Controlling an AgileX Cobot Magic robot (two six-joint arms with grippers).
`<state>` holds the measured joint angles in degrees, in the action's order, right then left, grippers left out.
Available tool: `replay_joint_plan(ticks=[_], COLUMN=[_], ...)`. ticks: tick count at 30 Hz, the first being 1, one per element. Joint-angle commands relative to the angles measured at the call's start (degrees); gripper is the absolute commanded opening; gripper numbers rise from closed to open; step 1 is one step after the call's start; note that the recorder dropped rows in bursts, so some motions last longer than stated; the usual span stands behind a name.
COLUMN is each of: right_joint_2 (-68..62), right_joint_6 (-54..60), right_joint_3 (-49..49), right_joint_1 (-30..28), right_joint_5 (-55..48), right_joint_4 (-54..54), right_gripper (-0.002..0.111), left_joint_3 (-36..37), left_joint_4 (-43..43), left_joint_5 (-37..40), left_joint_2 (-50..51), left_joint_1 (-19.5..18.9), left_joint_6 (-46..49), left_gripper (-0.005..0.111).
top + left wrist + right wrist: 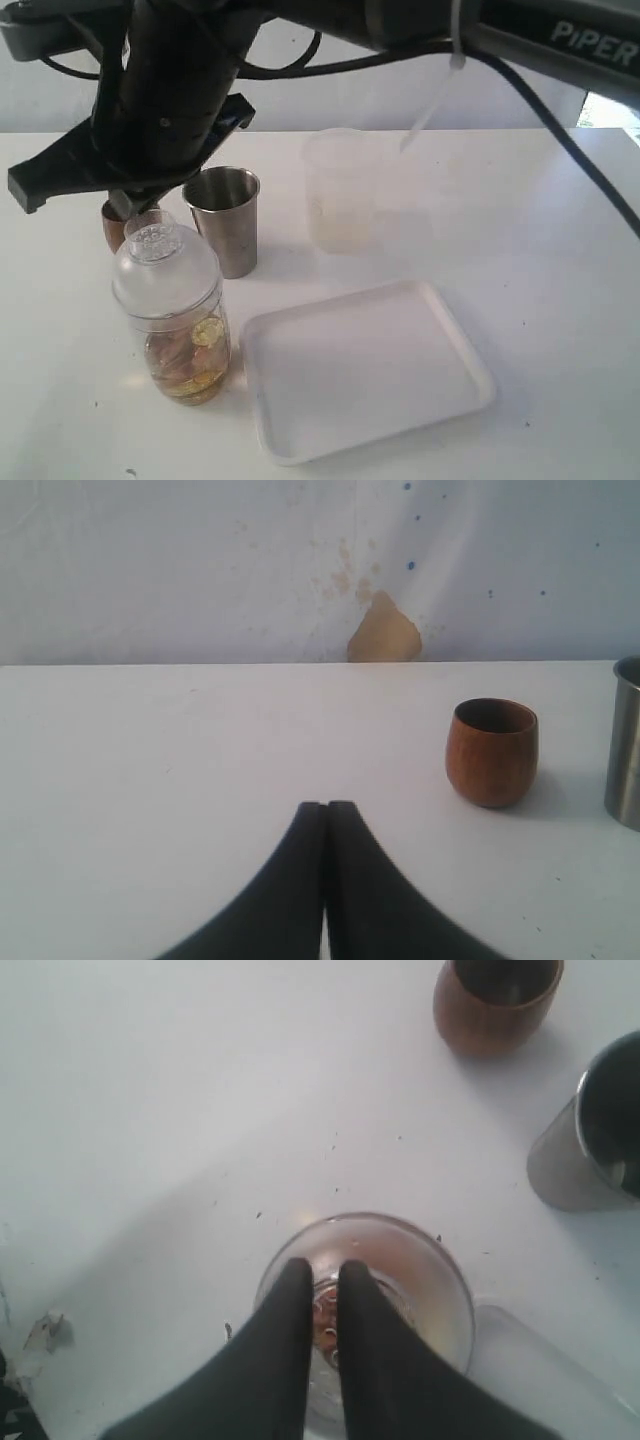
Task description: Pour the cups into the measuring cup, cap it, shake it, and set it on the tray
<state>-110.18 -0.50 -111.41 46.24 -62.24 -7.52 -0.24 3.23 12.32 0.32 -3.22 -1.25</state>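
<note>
Since cap [152, 240] already sits on measuring cup [172, 300], directly beneath right gripper [320, 1270], capping looks done. Jaws narrowly parted; grip on cap unclear. Left gripper [326, 810] clenched, empty. Next: firm hold, shake, then tray [360, 370] alongside.

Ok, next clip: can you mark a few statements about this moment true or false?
1. The measuring cup stands on the tray. False: it stands on the table, beside the tray.
2. The measuring cup has its cap on. True.
3. The left hand is shut and holds nothing. True.
4. The wooden cup lies tipped over. False: it stands upright.
5. The steel tumbler stands upright. True.
</note>
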Motion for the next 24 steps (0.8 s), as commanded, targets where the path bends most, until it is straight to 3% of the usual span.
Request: replay_joint_plan(ticks=[1,5,11,19,24], right_joint_2=[3.93,6.92,9.61,15.11,21.13], right_joint_6=[1.81,3.83,6.55,12.16,14.67], right_joint_3=[0.12,0.12,0.36,5.08,15.99], right_joint_1=[0.00,0.00,0.24,3.45,5.13], right_joint_5=[0.49,-0.83,-5.04,4.23,21.36], right_joint_4=[0.43,1.52,2.24,3.91,4.56], right_gripper=[0.017,0.030,0.070,0.073,0.073], left_joint_3=[0.24,0.24,0.24,0.24,0.24], left_joint_4=[0.23,0.23,0.23,0.23,0.23], left_joint_5=[-0.61,-0.61,-0.61,-0.61,-0.61], left_joint_2=[-0.32,-0.32,-0.32,-0.32,-0.32], left_joint_1=[0.35,0.35,0.35,0.35,0.35], left_joint_6=[0.00,0.00,0.00,0.00,0.00], left_gripper=[0.000,0.000,0.000,0.000,0.000])
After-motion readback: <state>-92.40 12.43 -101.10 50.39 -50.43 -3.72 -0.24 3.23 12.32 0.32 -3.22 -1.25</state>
